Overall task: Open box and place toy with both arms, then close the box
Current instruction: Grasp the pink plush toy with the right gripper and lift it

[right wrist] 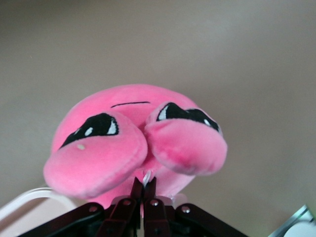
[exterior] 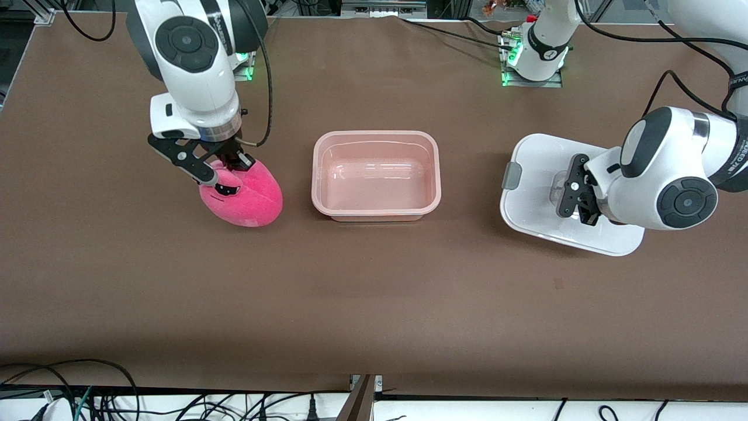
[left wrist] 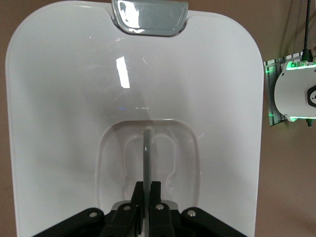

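The box's pink tub stands open in the middle of the table with nothing in it. Its white lid is off the tub, at the left arm's end of the table, slightly tilted. My left gripper is shut on the lid's clear handle; a grey clip shows on the lid's edge. The hot-pink toy is beside the tub toward the right arm's end. My right gripper is shut on it from above, pinching the plush at a small white tag between the fingertips.
The left arm's base with green lights stands beside the lid. A bit of the tub's rim and a corner of the right arm's base show past the toy. Cables run along the table's front edge.
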Controlling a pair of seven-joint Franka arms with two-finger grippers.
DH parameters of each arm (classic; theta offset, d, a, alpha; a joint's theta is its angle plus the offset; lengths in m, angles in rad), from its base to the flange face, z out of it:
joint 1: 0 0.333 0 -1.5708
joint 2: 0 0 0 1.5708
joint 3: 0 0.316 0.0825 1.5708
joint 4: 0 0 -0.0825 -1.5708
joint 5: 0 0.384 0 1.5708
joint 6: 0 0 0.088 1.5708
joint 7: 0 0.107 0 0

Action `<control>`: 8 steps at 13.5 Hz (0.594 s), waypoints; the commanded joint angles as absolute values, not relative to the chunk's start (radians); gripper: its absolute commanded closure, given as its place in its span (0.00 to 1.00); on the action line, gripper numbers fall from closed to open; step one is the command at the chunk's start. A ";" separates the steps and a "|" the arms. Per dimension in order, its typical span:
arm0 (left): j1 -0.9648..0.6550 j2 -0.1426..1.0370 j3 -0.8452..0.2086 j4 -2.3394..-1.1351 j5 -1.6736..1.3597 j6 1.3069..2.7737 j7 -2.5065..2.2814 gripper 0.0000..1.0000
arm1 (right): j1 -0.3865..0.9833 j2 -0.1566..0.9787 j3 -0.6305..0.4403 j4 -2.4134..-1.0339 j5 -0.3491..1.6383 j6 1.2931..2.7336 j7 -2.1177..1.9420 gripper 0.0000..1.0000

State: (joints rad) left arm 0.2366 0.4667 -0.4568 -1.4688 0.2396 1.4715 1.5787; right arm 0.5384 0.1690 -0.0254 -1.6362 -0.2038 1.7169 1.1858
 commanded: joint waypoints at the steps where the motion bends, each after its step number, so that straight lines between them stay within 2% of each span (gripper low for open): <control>1: 0.245 0.446 -0.462 -1.473 0.245 1.456 1.611 1.00 | 0.570 0.176 0.003 -1.608 -0.199 1.684 1.316 1.00; 8: 0.245 0.446 -0.462 -1.473 0.245 1.456 1.612 1.00 | 0.670 0.236 0.003 -1.568 -0.207 1.698 1.610 1.00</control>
State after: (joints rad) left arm 0.2368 0.4667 -0.4568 -1.4688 0.2396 1.4708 1.5787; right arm 0.6436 0.1943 0.0058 -1.6249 -0.2037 1.7104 1.5166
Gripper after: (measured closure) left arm 0.930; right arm 0.965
